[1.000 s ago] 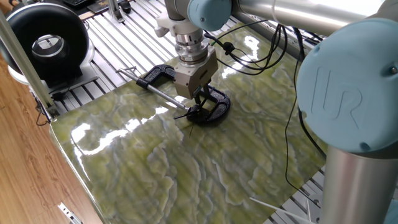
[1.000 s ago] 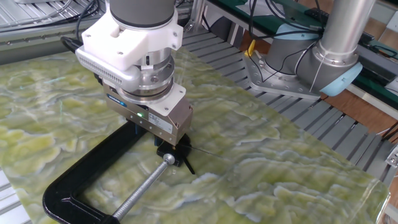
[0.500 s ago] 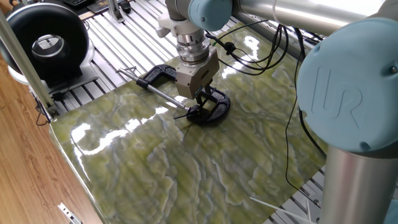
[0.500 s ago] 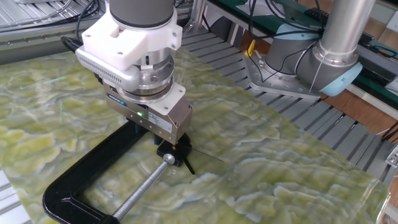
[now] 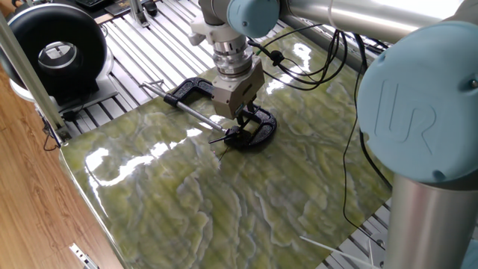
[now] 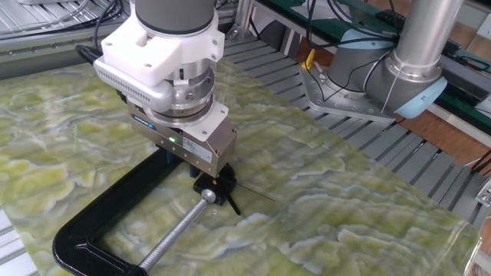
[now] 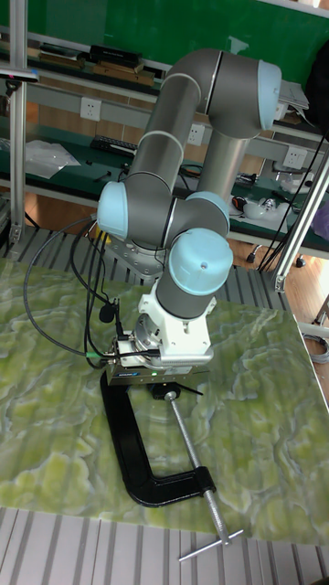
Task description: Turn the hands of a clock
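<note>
Hands (image 6: 244,189) splay outward from hub beneath the pincer (image 6: 205,178)

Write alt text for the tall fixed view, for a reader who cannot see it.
A grey-and-blue robot arm's gripper is lowered over the jaw end of a black C-clamp lying on a green marbled tabletop, where thin black clock hands poke out from beneath it. The clamp's long steel screw rod runs toward the table's near edge.

You have a green marbled worktop (image 6: 345,199) with a black C-clamp (image 6: 100,222) lying flat on it, screw rod (image 6: 173,238) toward 7 o'clock.
</note>
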### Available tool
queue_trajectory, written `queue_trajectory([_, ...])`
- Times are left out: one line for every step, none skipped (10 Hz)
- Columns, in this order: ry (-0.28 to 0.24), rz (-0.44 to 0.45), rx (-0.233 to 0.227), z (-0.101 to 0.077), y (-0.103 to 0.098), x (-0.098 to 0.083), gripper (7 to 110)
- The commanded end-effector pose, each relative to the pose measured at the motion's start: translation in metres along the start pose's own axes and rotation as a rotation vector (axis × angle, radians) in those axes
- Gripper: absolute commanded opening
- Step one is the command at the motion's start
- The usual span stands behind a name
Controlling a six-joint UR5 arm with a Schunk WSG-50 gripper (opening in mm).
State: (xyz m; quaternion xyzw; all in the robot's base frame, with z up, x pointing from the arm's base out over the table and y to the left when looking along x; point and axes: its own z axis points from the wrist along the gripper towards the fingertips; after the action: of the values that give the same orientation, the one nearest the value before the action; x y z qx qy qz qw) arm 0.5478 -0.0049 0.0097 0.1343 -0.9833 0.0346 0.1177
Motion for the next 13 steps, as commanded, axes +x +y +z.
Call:
queue_trajectory([-0.001, 0.005, -0.008, 0.0004, -0.0003, 0.0015, 44])
queue_trajectory([0.0, 0.005, -0.005, 0.0016, -0.0019, 0.0028, 44])
queue_trajectory([0.0, 0.005, -0.005, 0.0017, -0.0021, 0.0031, 44])
queue_trajectory([0.0, 0.005, -0.005, 0.0017, -0.0021, 0.0031, 44])
queue_trajectory([0.0, 0.005, -0.005, 0.0018, -0.0021, 0.003, 44])
queue_trajectory([0.0, 0.005, -0.005, 0.0019, -0.0021, 0.0031, 44])
queue_trajectory([0.003, 0.007, 0.0, 0.0022, -0.0035, 0.0042, 44])
queue_trajectory([0.002, 0.006, -0.001, 0.0023, -0.0032, 0.0041, 44])
queue_trajectory([0.002, 0.006, -0.003, 0.0022, -0.0028, 0.0039, 44])
queue_trajectory([0.0, 0.006, -0.002, 0.0022, -0.0029, 0.0035, 44])
queue_trajectory([-0.004, 0.006, -0.002, 0.0015, -0.0027, 0.002, 44])
queue_trajectory([-0.006, 0.002, -0.009, -0.0008, 0.0001, -0.0007, 44])
queue_trajectory([-0.006, 0.004, -0.008, -0.0049, 0.0023, -0.0047, 44])
